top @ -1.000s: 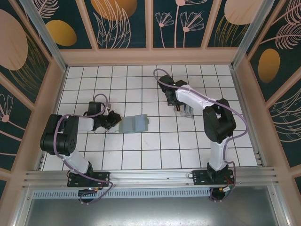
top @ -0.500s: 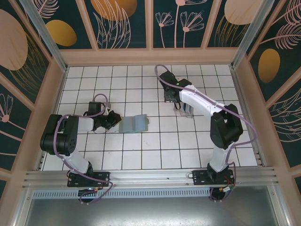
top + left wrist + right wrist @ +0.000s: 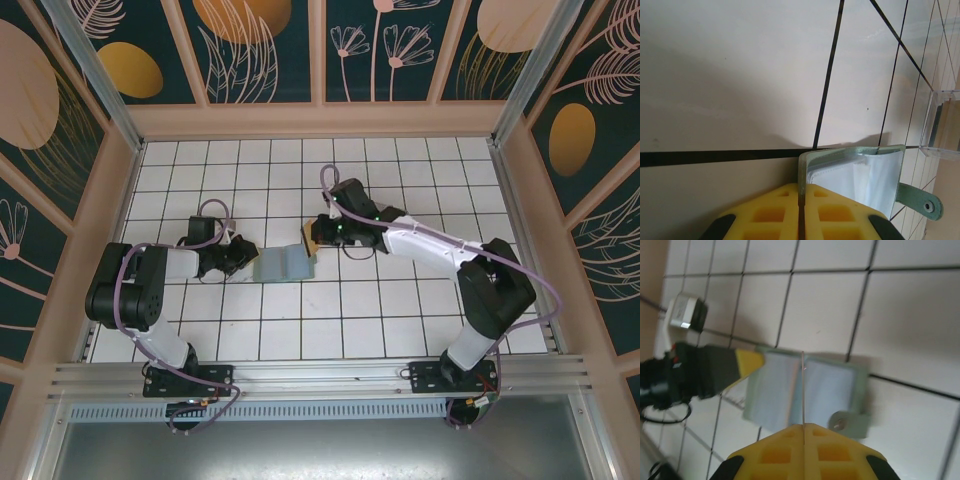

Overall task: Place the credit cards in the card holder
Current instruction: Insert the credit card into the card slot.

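Observation:
The sage-green card holder (image 3: pixel 285 264) lies open on the tiles, its pale inner pockets facing up (image 3: pixel 832 390). My left gripper (image 3: pixel 240 258) is shut on its left edge, the yellow pads (image 3: pixel 835 210) pinching the rim (image 3: pixel 801 172). My right gripper (image 3: pixel 320 238) hovers just above the holder's far right corner, shut on a thin credit card (image 3: pixel 311 238). In the right wrist view that card (image 3: pixel 803 390) is edge-on, a fine line over the holder's middle fold, with my gripper (image 3: pixel 804 426) below it. The holder's snap tab (image 3: pixel 850 422) sticks out at the lower right.
A clear plastic tray (image 3: pixel 942 125) stands on the tiles beyond the holder; in the top view my right arm (image 3: pixel 420 235) lies over that spot. The left arm's cable (image 3: pixel 212 210) loops behind its wrist. Wooden walls (image 3: pixel 320 120) ring the tiled floor.
My right arm has swung left from the tray area to just above the open card holder, bringing a card with it. The left gripper and the holder have stayed put.

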You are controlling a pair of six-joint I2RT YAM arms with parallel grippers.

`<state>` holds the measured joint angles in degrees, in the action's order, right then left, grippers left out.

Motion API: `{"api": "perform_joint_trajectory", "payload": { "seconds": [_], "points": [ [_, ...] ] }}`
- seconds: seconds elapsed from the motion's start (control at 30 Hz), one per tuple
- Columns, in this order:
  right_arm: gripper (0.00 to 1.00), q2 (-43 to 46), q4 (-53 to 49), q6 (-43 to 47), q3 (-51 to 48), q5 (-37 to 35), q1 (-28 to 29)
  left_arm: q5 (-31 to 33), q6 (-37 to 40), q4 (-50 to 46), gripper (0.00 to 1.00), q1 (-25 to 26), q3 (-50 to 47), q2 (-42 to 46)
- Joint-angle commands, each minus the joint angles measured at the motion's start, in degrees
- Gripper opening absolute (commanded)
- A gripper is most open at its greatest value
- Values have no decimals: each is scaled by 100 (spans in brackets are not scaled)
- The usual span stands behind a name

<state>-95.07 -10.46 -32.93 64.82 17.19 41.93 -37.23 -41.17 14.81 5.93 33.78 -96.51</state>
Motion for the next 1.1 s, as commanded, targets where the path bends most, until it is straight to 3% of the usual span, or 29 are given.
{"api": "perform_joint_trajectory", "payload": {
  "seconds": [0.0,0.17,0.3,0.53,1.07],
  "points": [
    [0,-111,1017,-299,-137,743,203,83,35,-94,10,4,120,-122],
    [0,-368,1127,-271,-366,792,272,134,66,-162,10,4,129,-103],
    [0,-918,580,-222,19,803,280,169,67,-137,10,4,64,-114],
    [0,-1247,798,-253,22,877,272,179,91,-159,10,6,32,-113],
    [0,-1055,1044,-399,-48,954,169,257,151,-278,9,4,45,-38]
  ]
}}
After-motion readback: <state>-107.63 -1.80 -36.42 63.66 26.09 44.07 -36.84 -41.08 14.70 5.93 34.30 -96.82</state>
